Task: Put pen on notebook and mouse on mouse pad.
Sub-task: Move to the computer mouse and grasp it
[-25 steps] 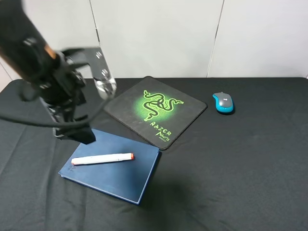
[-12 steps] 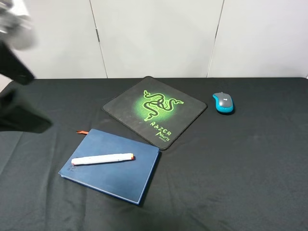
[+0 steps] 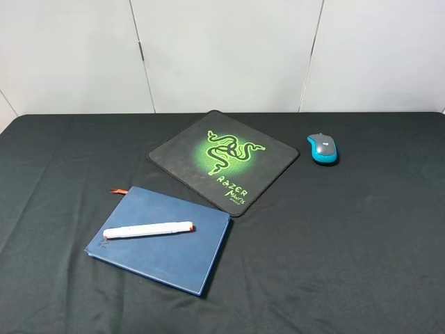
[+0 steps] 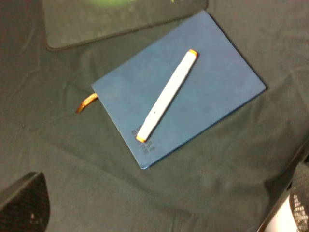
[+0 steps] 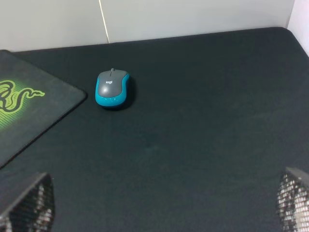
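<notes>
The white pen (image 3: 148,229) with orange-red ends lies flat on the dark blue notebook (image 3: 174,254) at the front left of the table. From above, the left wrist view shows the pen (image 4: 167,95) lying diagonally across the notebook (image 4: 212,82). My left gripper (image 4: 159,212) is open and empty, high above the notebook. The teal mouse (image 3: 322,148) sits on the black cloth, right of the black mouse pad (image 3: 224,158) with its green logo and apart from it. My right gripper (image 5: 159,203) is open and empty, well short of the mouse (image 5: 111,87). Neither arm shows in the exterior high view.
A black cloth (image 3: 348,243) covers the whole table. Light grey wall panels (image 3: 222,49) stand behind its far edge. The notebook's orange ribbon (image 3: 119,191) sticks out at its far left corner. A corner of the mouse pad (image 5: 34,111) lies left of the mouse.
My left arm, which was over the notebook's far left a second ago, has swung up and away to the left and out of the exterior high view. Pen, notebook, mouse and pad have not moved.
</notes>
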### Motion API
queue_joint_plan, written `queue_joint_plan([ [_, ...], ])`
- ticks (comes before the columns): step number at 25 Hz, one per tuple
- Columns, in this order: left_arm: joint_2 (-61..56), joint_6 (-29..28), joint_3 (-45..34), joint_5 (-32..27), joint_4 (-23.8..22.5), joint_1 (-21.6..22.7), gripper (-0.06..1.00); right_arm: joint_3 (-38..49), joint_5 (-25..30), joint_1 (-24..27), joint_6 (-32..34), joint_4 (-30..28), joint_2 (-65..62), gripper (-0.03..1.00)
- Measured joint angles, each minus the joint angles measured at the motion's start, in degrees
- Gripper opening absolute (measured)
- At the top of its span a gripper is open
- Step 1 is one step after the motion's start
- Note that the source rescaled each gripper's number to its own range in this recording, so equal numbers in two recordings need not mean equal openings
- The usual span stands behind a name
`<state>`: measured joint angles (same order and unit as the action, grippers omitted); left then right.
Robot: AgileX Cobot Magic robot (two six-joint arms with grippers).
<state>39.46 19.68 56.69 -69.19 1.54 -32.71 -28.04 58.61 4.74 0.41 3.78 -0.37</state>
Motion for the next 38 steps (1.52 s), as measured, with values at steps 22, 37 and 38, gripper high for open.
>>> queue_joint_plan([
  [22,-23.37,-16.19,-22.34,1.83,-0.81,15.32,1.00,0.00,0.00,0.00,0.00,0.00,0.00,1.00],
  [37,-39.61,-16.39,-29.16,8.10,-0.60,30.06,1.00,0.00,0.00,0.00,0.00,0.00,0.00,1.00],
  [38,-39.59,-16.39,-29.16,8.10,-0.60,30.26,1.00,0.00,0.00,0.00,0.00,0.00,0.00,1.00],
])
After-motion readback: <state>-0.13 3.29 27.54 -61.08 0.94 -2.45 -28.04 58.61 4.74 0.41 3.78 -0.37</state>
